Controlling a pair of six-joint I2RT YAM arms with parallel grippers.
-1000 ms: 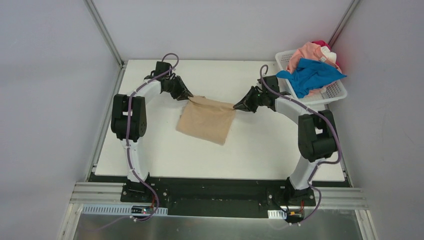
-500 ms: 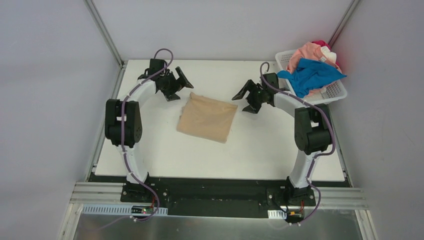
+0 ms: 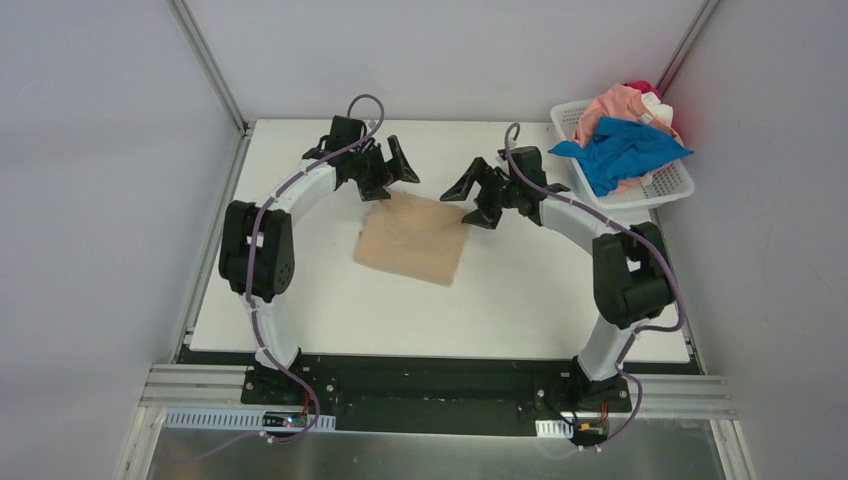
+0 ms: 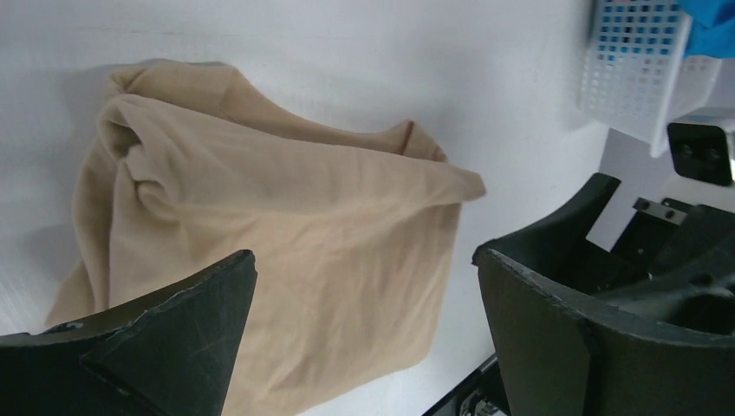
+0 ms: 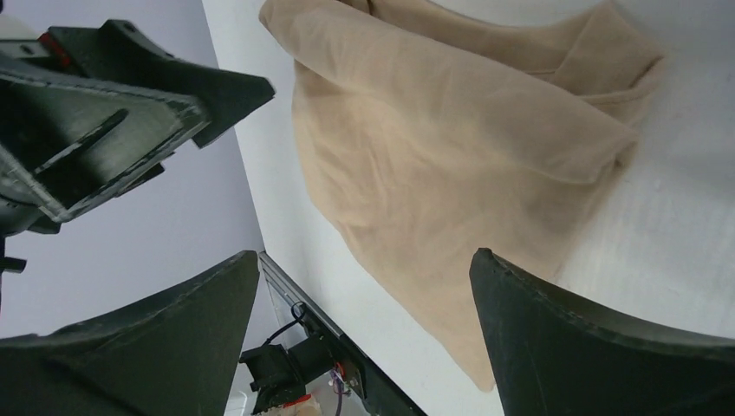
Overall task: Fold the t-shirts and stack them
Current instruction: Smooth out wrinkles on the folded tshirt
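A tan t-shirt (image 3: 410,238) lies folded into a rough rectangle on the white table, with loose folds along its far edge. My left gripper (image 3: 393,175) hovers open just beyond its far left corner, holding nothing. My right gripper (image 3: 466,201) is open too, off the far right corner. The left wrist view has the tan shirt (image 4: 286,217) under the wide jaws of my left gripper (image 4: 364,256). In the right wrist view the tan shirt (image 5: 451,147) lies beyond the spread right gripper (image 5: 366,255). Blue (image 3: 620,150), pink (image 3: 612,105) and red (image 3: 641,89) t-shirts are heaped in the basket.
A white lattice basket (image 3: 655,190) stands at the table's far right corner, close behind the right arm; its wall (image 4: 637,78) shows in the left wrist view. Grey walls and metal posts enclose the table. The left gripper (image 5: 130,104) appears in the right wrist view.
Both grippers let go of the tan shirt's far corners, opened wide, lifted and swung inward toward each other. The shirt settled flat on the table.
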